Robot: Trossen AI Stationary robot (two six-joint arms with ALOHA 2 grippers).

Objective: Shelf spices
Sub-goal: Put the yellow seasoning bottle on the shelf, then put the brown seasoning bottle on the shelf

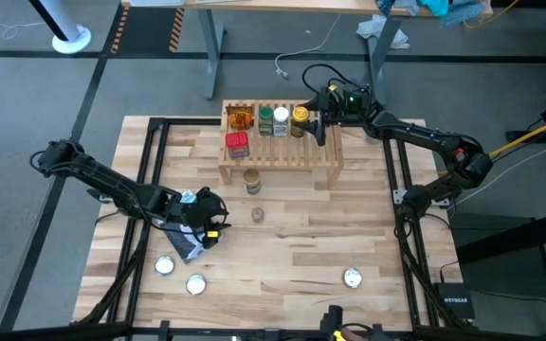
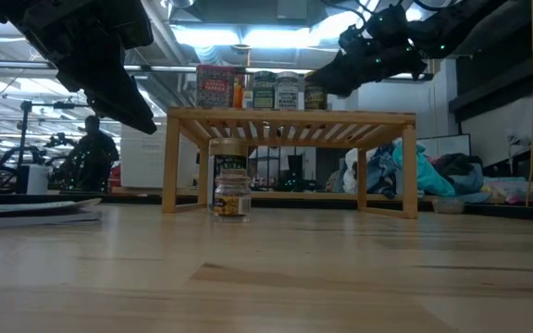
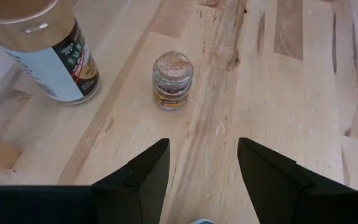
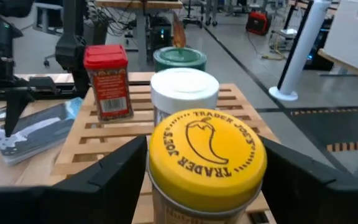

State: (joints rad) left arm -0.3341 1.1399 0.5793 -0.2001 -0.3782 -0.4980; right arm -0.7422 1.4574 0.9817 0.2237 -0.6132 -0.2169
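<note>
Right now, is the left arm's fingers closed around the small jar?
No, the left fingers are open, apart from the small jar.

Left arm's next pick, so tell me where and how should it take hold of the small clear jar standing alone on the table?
Grip the small clear jar around its lid and upper body, coming straight down from above. It stands upright and alone, with open table on all sides, and the left hand hovers open just short of it. The tan-lidded jar stands well apart.

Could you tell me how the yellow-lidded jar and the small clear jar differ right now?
The yellow-lidded jar stands on the shelf, between the right gripper fingers; the small clear jar stands on the table, untouched, ahead of the open left gripper. The small clear jar looks shorter. Both are upright.
</note>
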